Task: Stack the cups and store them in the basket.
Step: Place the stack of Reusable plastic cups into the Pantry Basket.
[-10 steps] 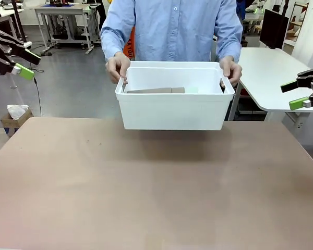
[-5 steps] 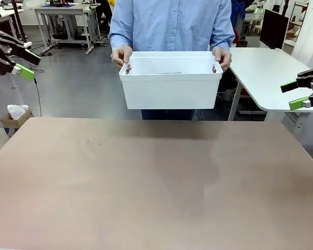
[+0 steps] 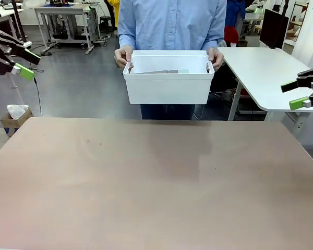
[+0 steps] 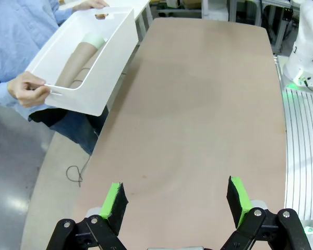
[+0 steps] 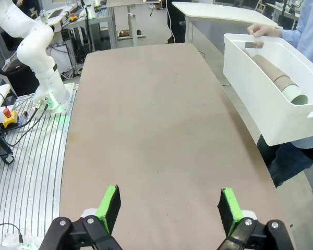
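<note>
Grippers: left gripper (image 4: 176,200) and right gripper (image 5: 167,207) both spread, empty | risk: basket (image 3: 168,89) tips in person's hands (image 3: 123,55), stacked cups (image 4: 79,62) roll out

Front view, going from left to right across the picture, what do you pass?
Left gripper → person's hand on the basket's rim → basket with the stacked cups lying inside → person's other hand → right gripper.
</note>
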